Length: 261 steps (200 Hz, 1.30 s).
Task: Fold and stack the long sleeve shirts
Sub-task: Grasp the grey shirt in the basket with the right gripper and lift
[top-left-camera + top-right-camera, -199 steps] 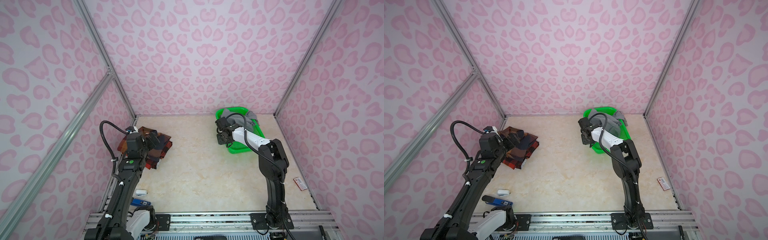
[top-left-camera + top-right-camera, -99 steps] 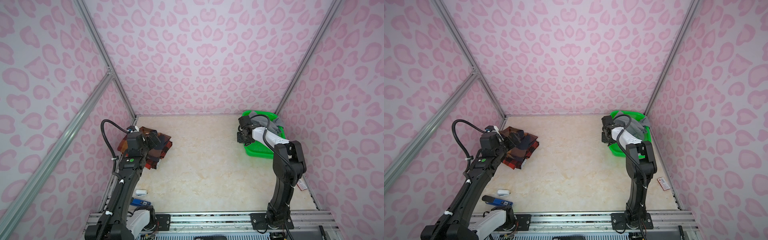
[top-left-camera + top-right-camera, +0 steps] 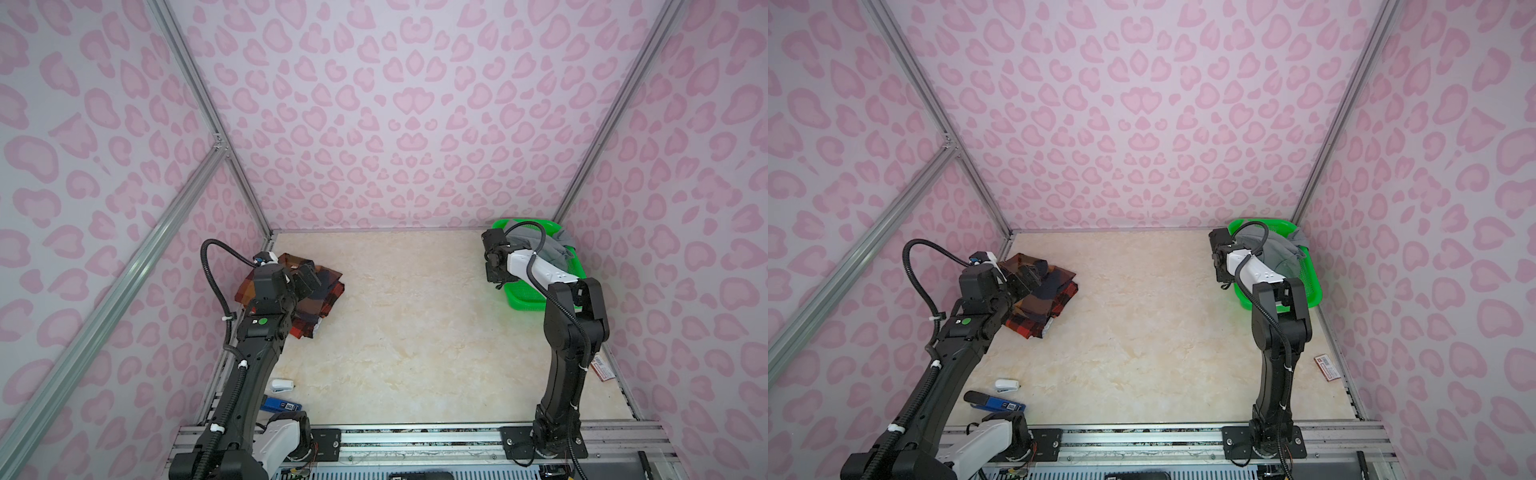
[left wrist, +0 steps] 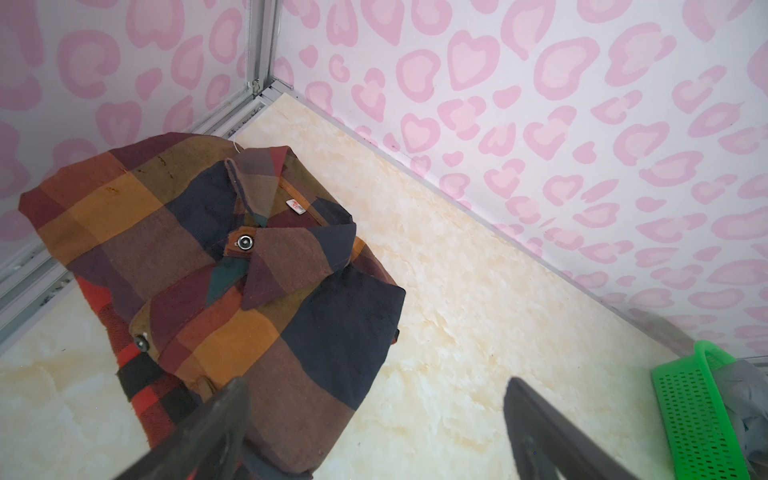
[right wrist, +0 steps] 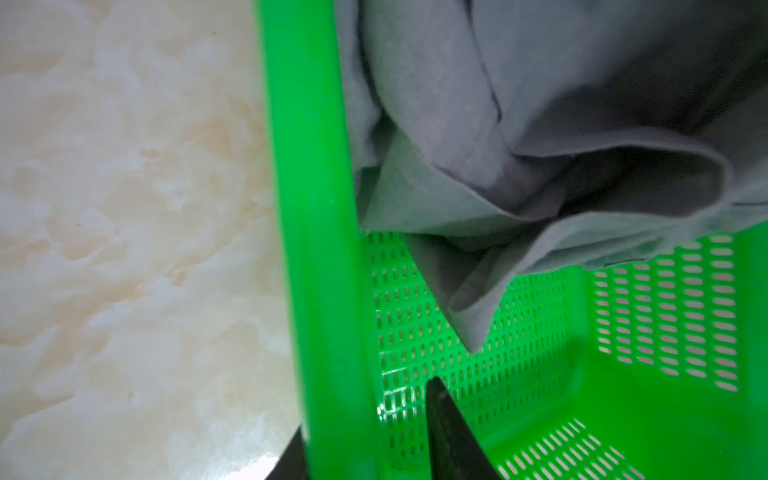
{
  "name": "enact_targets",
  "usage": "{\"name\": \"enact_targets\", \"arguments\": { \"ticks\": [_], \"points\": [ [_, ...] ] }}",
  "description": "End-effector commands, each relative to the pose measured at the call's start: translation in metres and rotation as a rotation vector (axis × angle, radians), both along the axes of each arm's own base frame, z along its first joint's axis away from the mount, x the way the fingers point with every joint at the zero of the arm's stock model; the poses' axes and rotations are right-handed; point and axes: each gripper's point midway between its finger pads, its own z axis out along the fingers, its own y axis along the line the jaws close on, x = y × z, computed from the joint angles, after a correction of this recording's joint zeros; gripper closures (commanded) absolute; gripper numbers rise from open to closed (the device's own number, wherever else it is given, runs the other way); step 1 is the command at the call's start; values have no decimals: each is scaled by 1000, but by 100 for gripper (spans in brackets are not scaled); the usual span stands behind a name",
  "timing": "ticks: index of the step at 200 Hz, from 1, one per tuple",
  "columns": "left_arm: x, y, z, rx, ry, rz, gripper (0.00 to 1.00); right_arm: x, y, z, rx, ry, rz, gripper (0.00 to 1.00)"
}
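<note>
**Right fingers** [image 5: 451,432]: apart, astride one wall of the green basket [image 5: 307,208] — one finger inside by the mesh, the other outside over the counter [image 5: 124,208]. A gap shows between the inner finger and the wall. Whether the outer finger touches the wall cannot be told. Nothing is held.

**Gray shirt** [image 5: 540,104]: bunched inside the basket, just ahead of the right fingers. One loose corner hangs down toward the inner finger and does not touch it. In both top views the basket sits at the far right corner of the counter.

**Left fingers** [image 4: 540,419]: spread wide and empty, poised over the near edge of the plaid shirt [image 4: 249,270]. Contact w/ the cloth cannot be confirmed.

**Plaid shirt**: lies folded, collar up, at the far left of the counter near the wall corner.

**Handling (est.)**
- Both shirts look like light, soft woven cloth w/ no stiffness. They will prob. sag and trail from any pinch pt.
- Gray shirt: the hanging corner or a thick fold clear of the mesh looks like the best pinch pt.
- A straight-up lift is advised, since buttons or cuffs may snag the rim and the light basket may ride along.
- For spreading, the collar and shoulder seams are the firmest holds.
- Plaid shirt: the folded layers may slide apart if only the top ply is pinched — grip through all layers.
</note>
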Motion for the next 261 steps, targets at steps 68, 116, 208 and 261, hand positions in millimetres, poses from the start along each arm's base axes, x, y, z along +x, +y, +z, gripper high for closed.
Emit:
{"name": "enact_targets", "arguments": {
  "ticks": [68, 116, 208, 261],
  "points": [
    [-12, -6, 31, -48, -70, -13, 3, -13, 11, 72, 257, -240, -52, 28],
    [-38, 0, 35, -17, -55, 19, 3, -5, -51, 70, 434, -343, -317, 22],
    [-61, 2, 23, 22, -88, 36, 3, 50, -95, 2, 411, -320, -457, 31],
    [-59, -4, 24, 5, -94, 12, 3, 64, -90, -17, 460, -280, -431, 69]
  ]
}}
